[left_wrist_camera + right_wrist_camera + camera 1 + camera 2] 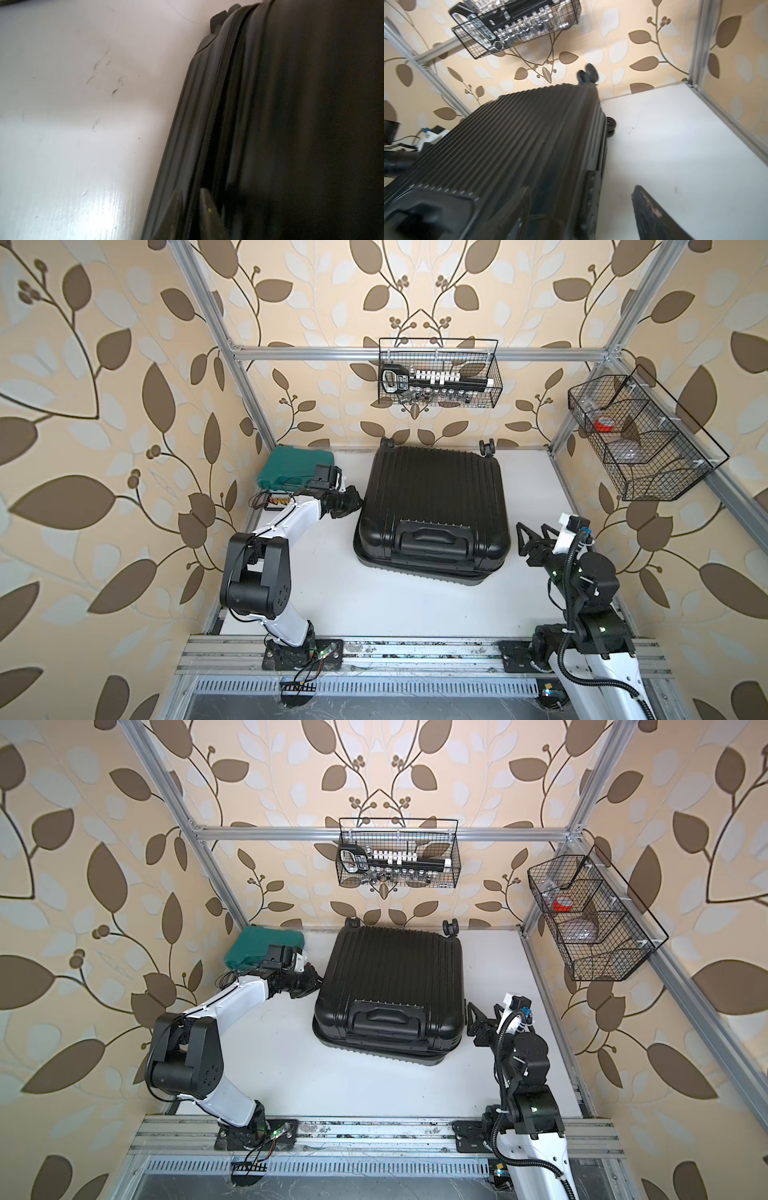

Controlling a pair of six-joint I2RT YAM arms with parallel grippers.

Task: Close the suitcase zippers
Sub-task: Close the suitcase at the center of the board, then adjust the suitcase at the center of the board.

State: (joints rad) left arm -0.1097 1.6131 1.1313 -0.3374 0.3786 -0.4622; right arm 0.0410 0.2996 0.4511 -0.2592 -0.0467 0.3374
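A black suitcase (pixel 432 497) lies flat mid-counter (pixel 415 605), wheels toward the back wall. The left hand (pixel 192 206) is at its left edge, fingers slightly parted astride the zipper (pixel 216 116), gripping nothing. The right hand (pixel 532 533) hangs wide open and empty beside its right side.

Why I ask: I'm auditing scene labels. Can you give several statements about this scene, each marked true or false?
1. The suitcase lies flat on the white table, ribbed shell up. True.
2. The teal case sits on the suitcase. False: the teal case lies on the table beside it.
3. The right tool grips the suitcase. False: the right tool is open, holding nothing.
4. Two wire baskets hang from the frame. True.
5. The tips of the left tool straddle the zipper track. True.
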